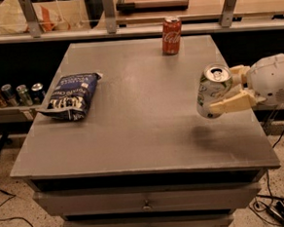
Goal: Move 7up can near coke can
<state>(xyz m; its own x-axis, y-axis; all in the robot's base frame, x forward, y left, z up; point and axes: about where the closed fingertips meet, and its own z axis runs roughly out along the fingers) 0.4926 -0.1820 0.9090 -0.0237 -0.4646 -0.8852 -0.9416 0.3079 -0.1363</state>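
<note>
A: Where is the 7up can (210, 93)?

B: On the right side, over the grey table (134, 135), apart from the surface, with a soft shadow under it. The gripper (224, 91) reaches in from the right edge and is clamped on it. One cream finger lies across the near side of the can and the other sits behind its rim.

A: Which way does it point?

B: Its long axis is close to upright but tilted. The silver top leans up and to the right, so the round lid and pull tab show. The lower end swings left.

A: What about materials and labels?

B: It is a smooth metal cylinder, white with green. I cannot read any writing on it. The coke can (171, 35) stands upright near the table's far edge, well apart from it. It is red with white script and a silver top. A crinkled dark blue chip bag (72, 96) lies flat on the left. It has white lettering that I cannot make out. A row of small cans (14, 94) stands on a low shelf further left.
</note>
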